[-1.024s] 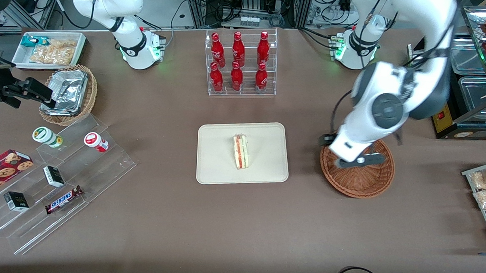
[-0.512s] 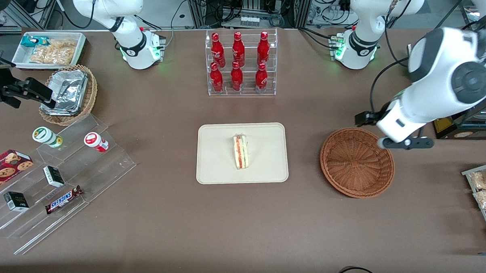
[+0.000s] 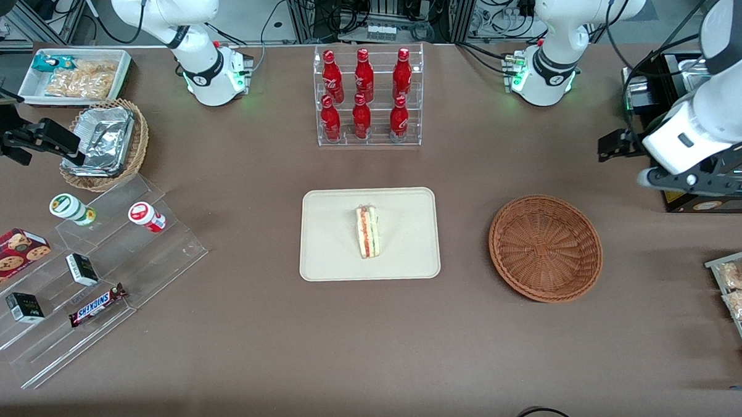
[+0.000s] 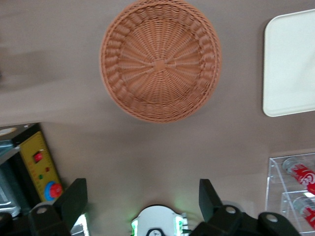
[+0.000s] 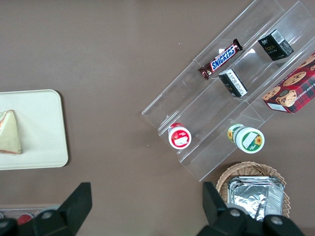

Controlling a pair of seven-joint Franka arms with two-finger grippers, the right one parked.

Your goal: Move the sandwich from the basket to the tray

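I see the sandwich [image 3: 368,232] lying on the tray [image 3: 332,256], roughly in the tray's middle, its striped filling edge turned up. The tray sits at the centre of the bench, nearer the front camera than the rack of red bottles [image 3: 366,96]. The basket [image 3: 545,248] stands beside the tray toward the working arm's end, well apart from it, and I see nothing in it; the wrist camera looks straight down into its bare woven bottom [image 4: 160,60] with a corner of the tray [image 4: 290,64] beside it. My gripper [image 3: 687,178] hangs high above the bench at the working arm's end, farther from the front camera than the basket and off to its side, next to a dark box with a yellow panel [image 4: 42,167]. In the wrist view its two fingers [image 4: 74,199] stand spread wide apart with nothing between them, only bare bench and the arm's base with green lights. At the parked arm's end I see a clear stepped stand [image 3: 91,273] with a Snickers bar [image 3: 96,305] and small jars, and a tan basket with a foil container [image 3: 105,140].
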